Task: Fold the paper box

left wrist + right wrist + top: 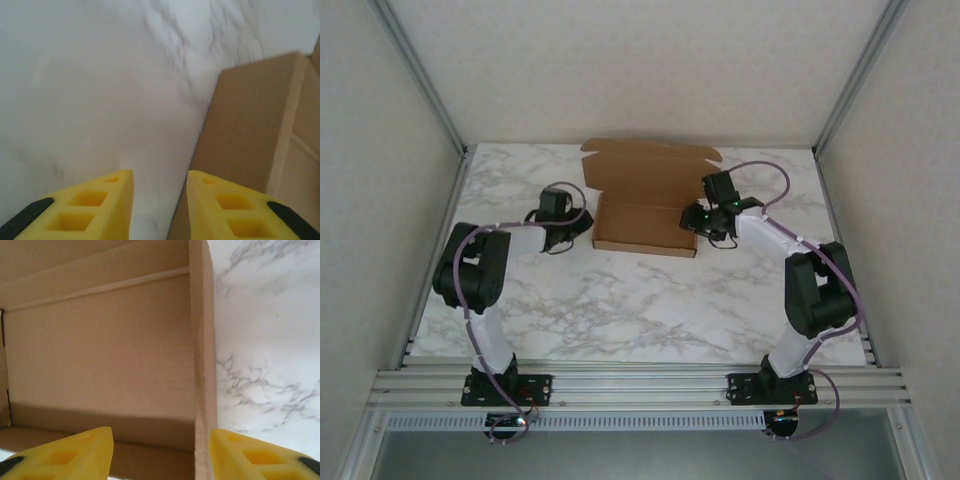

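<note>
From above, 1 box [645, 215] sits at the far middle of the table [650, 300], tray formed and lid [650, 165] open behind it. 2 grippers flank it: the left gripper [582, 222] at its left side, the right gripper [705, 220] at its right. At the left wrist, the jaws stand apart and empty, the box just beside them. At the right wrist, the jaws stand apart astride the right wall [202, 365], not clamped. Pinching that wall squarely should steady the tray for closing the lid.
</note>
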`<state>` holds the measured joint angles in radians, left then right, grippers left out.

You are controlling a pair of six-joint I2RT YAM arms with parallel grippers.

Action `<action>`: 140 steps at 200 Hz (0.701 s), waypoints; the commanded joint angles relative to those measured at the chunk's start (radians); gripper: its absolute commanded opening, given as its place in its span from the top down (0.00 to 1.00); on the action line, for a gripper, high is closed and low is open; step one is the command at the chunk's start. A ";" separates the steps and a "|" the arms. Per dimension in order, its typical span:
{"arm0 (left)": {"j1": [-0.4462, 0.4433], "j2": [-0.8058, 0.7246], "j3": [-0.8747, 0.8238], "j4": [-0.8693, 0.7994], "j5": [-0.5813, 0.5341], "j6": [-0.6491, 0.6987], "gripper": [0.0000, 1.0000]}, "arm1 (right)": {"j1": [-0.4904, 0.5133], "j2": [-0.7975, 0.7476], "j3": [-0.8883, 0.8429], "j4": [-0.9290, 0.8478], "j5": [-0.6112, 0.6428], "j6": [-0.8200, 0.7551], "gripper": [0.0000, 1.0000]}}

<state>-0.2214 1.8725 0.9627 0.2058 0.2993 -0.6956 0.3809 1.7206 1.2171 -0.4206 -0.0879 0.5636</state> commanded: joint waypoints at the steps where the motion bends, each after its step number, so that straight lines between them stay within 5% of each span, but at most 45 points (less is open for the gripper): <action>1: -0.028 -0.091 -0.049 0.021 -0.016 -0.048 0.66 | -0.021 0.063 0.104 -0.093 0.047 -0.096 0.52; 53: -0.035 -0.231 -0.024 -0.100 -0.120 0.040 0.65 | -0.019 0.206 0.311 -0.264 0.153 -0.292 0.57; 140: -0.051 -0.021 0.149 -0.140 -0.043 0.077 0.66 | 0.013 0.397 0.455 -0.375 0.251 -0.334 0.67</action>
<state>-0.2588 1.8000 1.0756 0.0837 0.2302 -0.6243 0.3698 2.0647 1.6032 -0.7227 0.0917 0.2565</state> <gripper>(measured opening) 0.349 0.361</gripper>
